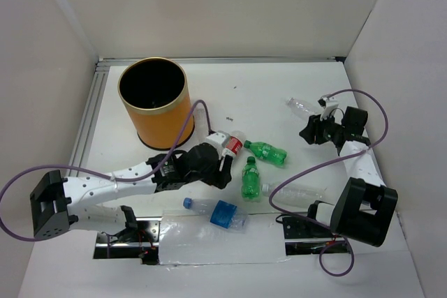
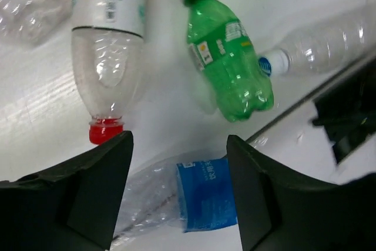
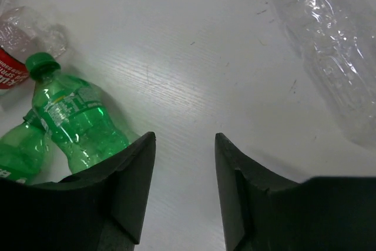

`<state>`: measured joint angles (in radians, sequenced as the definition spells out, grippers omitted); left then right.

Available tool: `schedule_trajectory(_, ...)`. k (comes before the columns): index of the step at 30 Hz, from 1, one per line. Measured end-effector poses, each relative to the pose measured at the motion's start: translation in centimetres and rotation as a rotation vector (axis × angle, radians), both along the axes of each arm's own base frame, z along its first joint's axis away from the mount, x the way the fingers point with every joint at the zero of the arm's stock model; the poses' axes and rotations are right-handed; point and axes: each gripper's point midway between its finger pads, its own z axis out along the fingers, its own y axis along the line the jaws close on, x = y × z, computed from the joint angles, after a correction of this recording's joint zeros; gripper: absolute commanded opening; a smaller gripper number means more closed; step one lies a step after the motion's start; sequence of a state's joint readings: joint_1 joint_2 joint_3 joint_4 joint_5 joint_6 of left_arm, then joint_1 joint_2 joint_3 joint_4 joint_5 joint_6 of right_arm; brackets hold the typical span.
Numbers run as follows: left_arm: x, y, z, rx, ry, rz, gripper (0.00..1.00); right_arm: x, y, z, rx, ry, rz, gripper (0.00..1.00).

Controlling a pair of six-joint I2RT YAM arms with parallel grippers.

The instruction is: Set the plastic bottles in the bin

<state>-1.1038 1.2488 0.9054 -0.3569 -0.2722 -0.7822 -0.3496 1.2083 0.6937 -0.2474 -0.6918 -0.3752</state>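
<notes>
Entry, near to far. Closest to the arm bases you have a flattened blue-label bottle (image 1: 218, 212) lying on its side on the table (image 1: 279, 82), blue cap to the left. In the left wrist view it shows low between the fingers (image 2: 97, 189). To its right, a clear bottle (image 1: 297, 192) lies on its side, cap pointing left toward the near green bottle (image 1: 250, 178), which lies with its cap away from you. The left gripper (image 2: 179, 139) hangs low over this cluster with its jaws spread and nothing between them. The red cap of the red-label bottle (image 2: 108, 45) sits just beside one fingertip (whether they touch, you cannot tell). That bottle lies tilted, with the far green bottle (image 1: 269, 151) just to its right. Both green bottles and the red label also show at the left edge of the right wrist view. Farther back on the right, the right gripper (image 3: 184, 139) is also released, its jaws parted over bare tabletop, with a crumpled clear bottle (image 3: 332, 45) lying just beside it on the far side. The bin (image 1: 160, 127) stands upright at the far left, well apart from the right gripper and near the left arm. All seven bottles are on the table, outside the bin.
</notes>
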Motion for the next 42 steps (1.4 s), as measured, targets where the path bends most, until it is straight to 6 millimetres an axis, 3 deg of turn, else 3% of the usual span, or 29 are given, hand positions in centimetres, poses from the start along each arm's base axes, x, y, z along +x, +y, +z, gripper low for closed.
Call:
schedule_trajectory(1, -0.4, -0.2, 0.1, 0.011, -0.035, -0.082, 0.72, -0.1, 0.2, 0.0, 0.005, -0.001, 0.015, 0.78)
schedule_trajectory(2, -0.8, -0.3, -0.1, 0.029, -0.066, -0.167, 0.71, -0.2, 0.5, 0.1, 0.013, -0.003, 0.032, 0.87)
schedule_trajectory(5, -2.4, -0.2, -1.2, 0.095, -0.128, -0.4, 0.8, -0.5, 1.1, 0.1, 0.014, -0.018, 0.082, 0.97)
schedule_trajectory(10, -6.2, 0.7, -4.1, 0.166, -0.203, -0.738, 0.89, -0.8, 1.5, 0.2, 0.008, -0.031, 0.127, 0.98)
schedule_trajectory(13, -8.0, 1.5, -5.0, 0.18, -0.238, -0.89, 0.89, -1.0, 1.8, 0.4, 0.006, -0.045, 0.149, 0.98)
schedule_trajectory(17, -9.0, 1.1, -5.5, 0.19, -0.288, -1.044, 0.89, -1.0, 2.0, 0.7, 0.004, -0.06, 0.17, 0.98)
schedule_trajectory(23, -9.5, 0.3, -9.1, 0.271, -0.302, -1.213, 0.9, -1.2, 2.1, 0.6, 0.006, -0.056, 0.179, 0.99)
schedule_trajectory(25, -9.5, -0.6, -9.1, 0.254, -0.332, -1.247, 0.88, -1.3, 2.1, 0.6, 0.003, -0.058, 0.183, 0.99)
schedule_trajectory(27, -9.1, -1.9, -9.1, 0.241, -0.365, -1.27, 0.84, -1.3, 2.1, 0.5, 0.001, -0.059, 0.185, 0.99)
schedule_trajectory(29, -8.8, -3.0, -9.2, 0.225, -0.396, -1.275, 0.7, -1.3, 2.2, 0.5, 0.002, -0.058, 0.188, 0.97)
schedule_trajectory(30, -8.6, -3.4, -9.2, 0.222, -0.411, -1.275, 0.49, -1.3, 2.2, 0.5, 0.003, -0.06, 0.191, 0.97)
schedule_trajectory(33, -8.1, -3.8, -9.0, 0.226, -0.445, -1.264, 0.23, -1.4, 2.4, 0.6, 0.006, -0.063, 0.203, 0.87)
schedule_trajectory(34, -8.0, -3.9, -9.0, 0.229, -0.449, -1.262, 0.0, -1.4, 2.5, 0.6, 0.007, -0.066, 0.209, 0.82)
schedule_trajectory(38, -7.7, -4.2, -9.0, 0.23, -0.463, -1.25, 0.0, -1.7, 3.0, 0.7, 0.019, -0.079, 0.246, 0.54)
schedule_trajectory(42, -7.5, -4.0, -8.7, 0.24, -0.463, -1.231, 0.0, -2.2, 3.6, 0.8, 0.033, -0.084, 0.285, 0.37)
